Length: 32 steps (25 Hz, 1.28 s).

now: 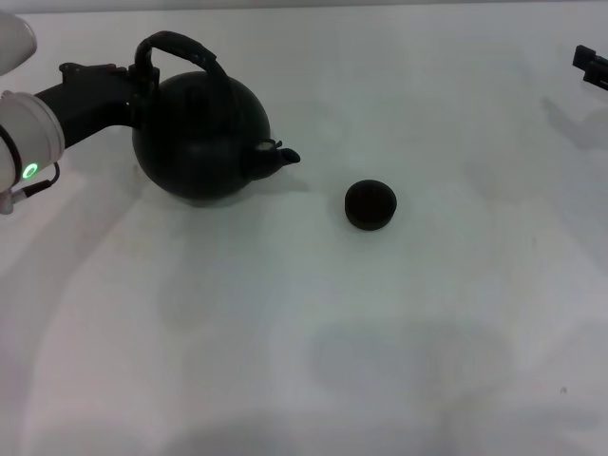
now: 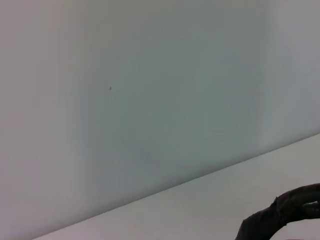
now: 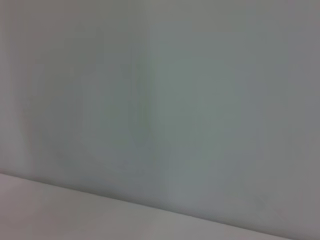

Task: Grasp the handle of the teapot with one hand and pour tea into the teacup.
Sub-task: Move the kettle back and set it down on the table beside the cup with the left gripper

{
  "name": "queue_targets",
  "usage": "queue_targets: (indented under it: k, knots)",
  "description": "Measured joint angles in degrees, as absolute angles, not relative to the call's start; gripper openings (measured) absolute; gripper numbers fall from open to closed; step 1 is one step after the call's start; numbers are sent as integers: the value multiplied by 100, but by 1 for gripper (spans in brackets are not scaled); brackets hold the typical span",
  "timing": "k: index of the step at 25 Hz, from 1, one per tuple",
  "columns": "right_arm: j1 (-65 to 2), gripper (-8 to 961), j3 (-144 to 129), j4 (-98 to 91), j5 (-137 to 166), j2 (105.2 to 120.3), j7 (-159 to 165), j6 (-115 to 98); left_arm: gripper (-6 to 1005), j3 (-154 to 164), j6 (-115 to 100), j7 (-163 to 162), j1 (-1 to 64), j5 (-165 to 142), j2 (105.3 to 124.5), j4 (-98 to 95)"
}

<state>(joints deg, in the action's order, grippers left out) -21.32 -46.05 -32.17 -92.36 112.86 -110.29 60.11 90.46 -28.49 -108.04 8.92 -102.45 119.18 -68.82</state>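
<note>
The teapot (image 1: pixel 199 138) stands upright at the far left of the white table, its spout (image 1: pixel 283 155) pointing right toward the teacup. The handle (image 1: pixel 176 46) arches over its top. A bit of the handle also shows in the left wrist view (image 2: pixel 280 215). My left gripper (image 1: pixel 133 81) reaches in from the left and is at the handle's left end, against the pot. The teacup (image 1: pixel 370 205) sits on the table, a short way right of the spout. My right gripper (image 1: pixel 591 65) is parked at the far right edge.
The white table (image 1: pixel 313 342) runs wide in front of the teapot and the cup. Nothing else stands on it. Both wrist views show mostly a pale wall above the table's edge.
</note>
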Motion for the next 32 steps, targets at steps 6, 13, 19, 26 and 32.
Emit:
queue_targets:
  k: [6,13,19,26,32]
  knots:
    - [-2143,752,-4605,-3237,-9238,11289,-11027,6011,126,9024,-2871,-10828,888,-10227,11917,-6885]
    - [-2145,751,-4605,-3224,-9238,11275,-11023,6011,128,9010,-2883,-10901,893,-10221,11918,-6881]
    - [-2134,753,-4605,-3216,-9237,11268,-11021,6023,129,9018,-2865,-10908,902,-10221,11911,-6812]
    - [-2127,752,-4605,-3212,-9176,11267,-11011,6037,130,9015,-2903,-10909,956,-10221,11905,-6650]
    - [-2130,751,-4605,-3217,-9175,11279,-11010,6042,131,8999,-2920,-10974,959,-10221,11905,-6639]
